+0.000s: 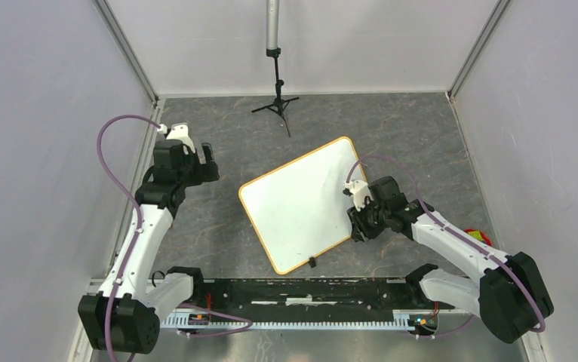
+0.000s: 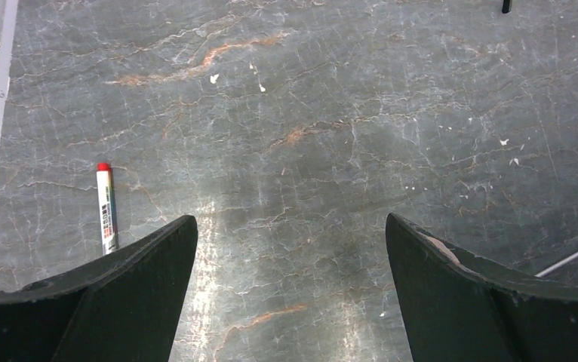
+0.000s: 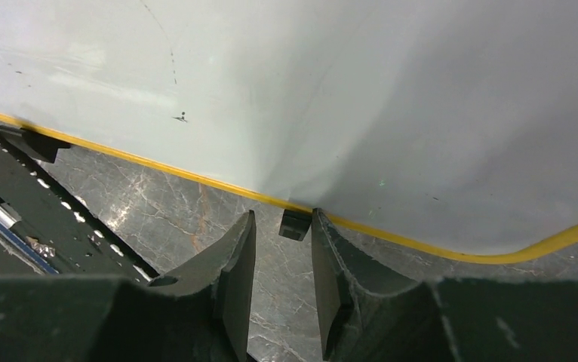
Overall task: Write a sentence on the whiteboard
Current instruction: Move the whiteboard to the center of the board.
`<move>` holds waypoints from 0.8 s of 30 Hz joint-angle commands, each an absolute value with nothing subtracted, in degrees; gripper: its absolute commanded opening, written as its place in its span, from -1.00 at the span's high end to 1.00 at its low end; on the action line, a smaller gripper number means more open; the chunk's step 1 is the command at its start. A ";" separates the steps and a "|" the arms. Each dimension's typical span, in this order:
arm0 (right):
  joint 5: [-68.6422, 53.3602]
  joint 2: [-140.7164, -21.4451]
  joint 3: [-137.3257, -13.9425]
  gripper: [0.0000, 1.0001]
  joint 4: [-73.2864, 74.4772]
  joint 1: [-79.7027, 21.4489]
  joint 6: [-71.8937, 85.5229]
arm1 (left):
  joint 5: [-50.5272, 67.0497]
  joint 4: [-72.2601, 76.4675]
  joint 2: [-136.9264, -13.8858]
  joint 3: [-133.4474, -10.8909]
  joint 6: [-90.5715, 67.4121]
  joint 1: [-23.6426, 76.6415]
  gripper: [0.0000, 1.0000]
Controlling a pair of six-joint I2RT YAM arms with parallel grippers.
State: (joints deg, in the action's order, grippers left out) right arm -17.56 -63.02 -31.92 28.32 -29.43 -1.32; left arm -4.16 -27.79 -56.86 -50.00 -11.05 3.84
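The whiteboard (image 1: 305, 204) lies tilted on the dark table, its orange frame all round and its face blank; no sentence shows on it. My right gripper (image 1: 358, 225) sits at the board's right edge. In the right wrist view the whiteboard (image 3: 346, 90) fills the top, and the right gripper (image 3: 284, 216) stands open with a narrow gap. A black clip foot (image 3: 295, 226) sits just beyond its tips, with only table between the fingers. My left gripper (image 1: 199, 154) hovers at the far left, wide open (image 2: 290, 219) over bare table. A red-capped marker (image 2: 106, 207) lies left of it.
A black tripod (image 1: 276, 102) with a grey pole stands at the back centre; one of its legs (image 2: 573, 260) reaches toward the left gripper. A second clip foot (image 1: 312, 262) marks the board's near edge. A black rail (image 1: 301, 290) runs along the front. A red and yellow item (image 1: 478, 236) lies behind the right arm.
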 commanded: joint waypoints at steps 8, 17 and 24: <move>-24.06 -59.35 -37.01 -0.02 31.31 -29.91 -4.23 | 9.49 -41.28 -61.77 -59.74 8.70 3.64 -1.00; -25.22 -53.39 -41.13 -0.35 33.34 -29.30 -8.60 | 5.63 -49.35 -70.68 -62.50 18.36 -3.97 -1.00; -25.12 -53.15 -48.18 -0.47 37.19 -29.18 -15.76 | 3.10 -49.91 -81.85 -62.69 22.58 -14.42 -0.75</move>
State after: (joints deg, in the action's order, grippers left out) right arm -24.45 -53.32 -42.09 35.16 -29.45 -10.96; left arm 5.28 -48.31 -78.43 -61.52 16.93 -10.00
